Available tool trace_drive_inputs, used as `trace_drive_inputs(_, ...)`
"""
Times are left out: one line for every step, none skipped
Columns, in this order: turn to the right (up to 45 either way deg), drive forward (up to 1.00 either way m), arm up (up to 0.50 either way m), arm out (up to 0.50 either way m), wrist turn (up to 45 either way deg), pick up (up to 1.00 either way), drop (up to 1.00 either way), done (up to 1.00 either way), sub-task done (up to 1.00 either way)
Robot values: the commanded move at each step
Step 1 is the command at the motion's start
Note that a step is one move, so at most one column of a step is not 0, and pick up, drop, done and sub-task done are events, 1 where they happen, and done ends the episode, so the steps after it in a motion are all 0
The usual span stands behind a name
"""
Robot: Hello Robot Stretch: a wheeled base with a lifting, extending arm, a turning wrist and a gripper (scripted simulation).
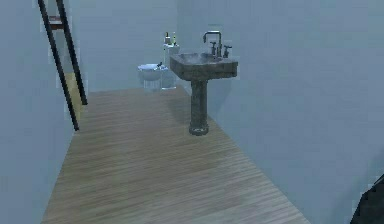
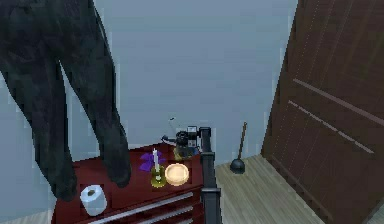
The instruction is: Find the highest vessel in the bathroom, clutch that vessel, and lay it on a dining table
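Red cabinet [image 2: 135, 190] top is carrying candidates: yellowish bottle [image 2: 157, 178], pale round dish [image 2: 177, 175], paper roll [image 2: 93, 199]. You are seemingly working the grasp stage, with arm [image 2: 206, 165] reaching over cabinet. Lifting clear, driving to dining table and laying down are all remaining. Fingers [image 2: 178, 146] are hovering near bottle and dish, just above them in arm side view. Over or touching: cannot tell. Fingers' spread and any hold: cannot tell.
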Motion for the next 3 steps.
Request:
trace_drive_inputs(0.0, 0.0, 0.0, 0.02, 0.0, 0.0, 0.0, 0.0, 0.0)
trace_drive_inputs(0.0, 0.0, -0.3, 0.0, 0.0, 0.0, 0.0, 0.0, 0.0)
trace_drive_inputs(0.0, 0.0, 0.0, 0.0, 0.0, 1.0, 0.0, 0.0, 0.0)
